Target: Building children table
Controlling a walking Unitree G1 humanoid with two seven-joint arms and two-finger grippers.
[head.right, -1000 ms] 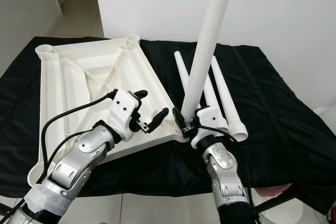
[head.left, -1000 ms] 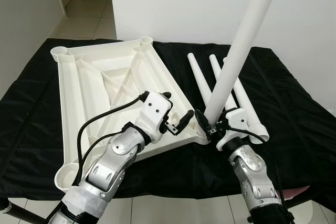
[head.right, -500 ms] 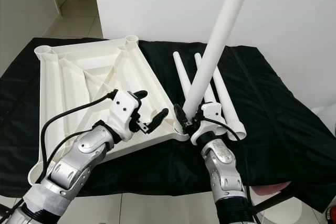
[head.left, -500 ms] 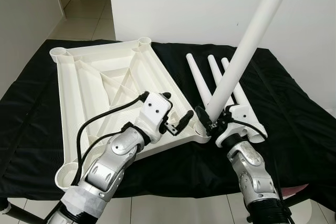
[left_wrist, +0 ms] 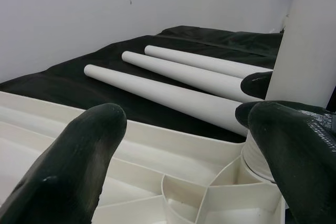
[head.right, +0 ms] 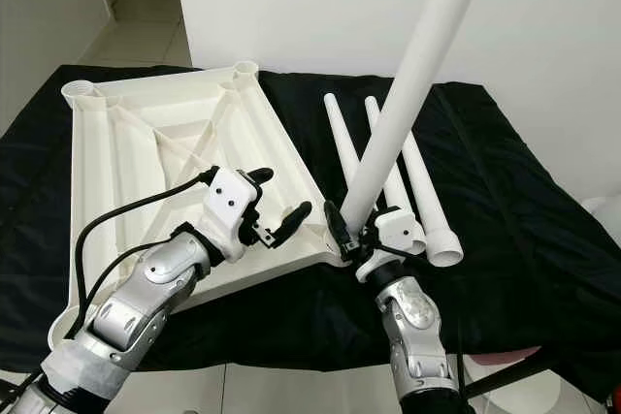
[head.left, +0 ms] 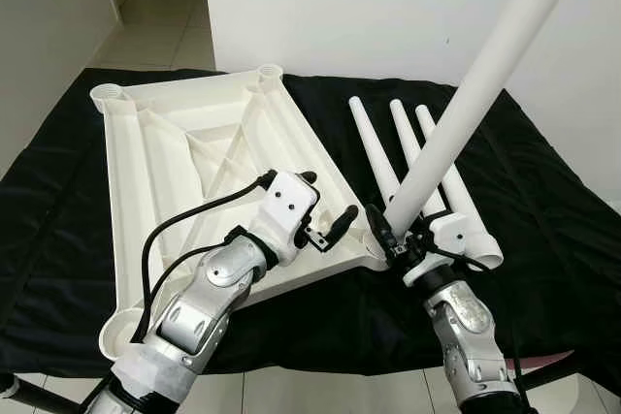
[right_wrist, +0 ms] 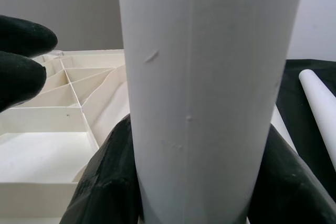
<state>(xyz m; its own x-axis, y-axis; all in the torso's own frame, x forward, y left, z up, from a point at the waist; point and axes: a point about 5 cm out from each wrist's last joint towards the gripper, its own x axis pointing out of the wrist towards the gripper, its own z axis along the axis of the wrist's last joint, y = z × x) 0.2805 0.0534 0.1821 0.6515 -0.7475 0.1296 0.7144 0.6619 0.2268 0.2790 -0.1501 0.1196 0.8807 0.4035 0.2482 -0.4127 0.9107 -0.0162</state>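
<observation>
The white table top (head.left: 184, 157) lies upside down on the black-draped table, a round socket at each corner. My right gripper (head.left: 393, 238) is shut on a long white leg (head.left: 480, 94) that leans up and to the right. The leg's lower end sits at the near right corner socket (left_wrist: 257, 163). In the right wrist view the leg (right_wrist: 205, 87) runs between the black fingers (right_wrist: 107, 182). My left gripper (head.left: 330, 225) hovers open over that same corner, just left of the leg, holding nothing. Three loose legs (head.left: 412, 147) lie side by side to the right.
The black cloth (head.left: 553, 210) reaches the table's near edge, with pale floor below. A white wall (head.left: 369, 7) stands close behind. Tiled floor (head.left: 160, 36) opens at the back left. Other sockets sit at the far corners (head.left: 114, 94) and the near left (head.left: 121, 332).
The held leg has tipped further to the right, its top swinging away from upright. My right wrist shifted slightly right with it. The left gripper stayed open in place.
</observation>
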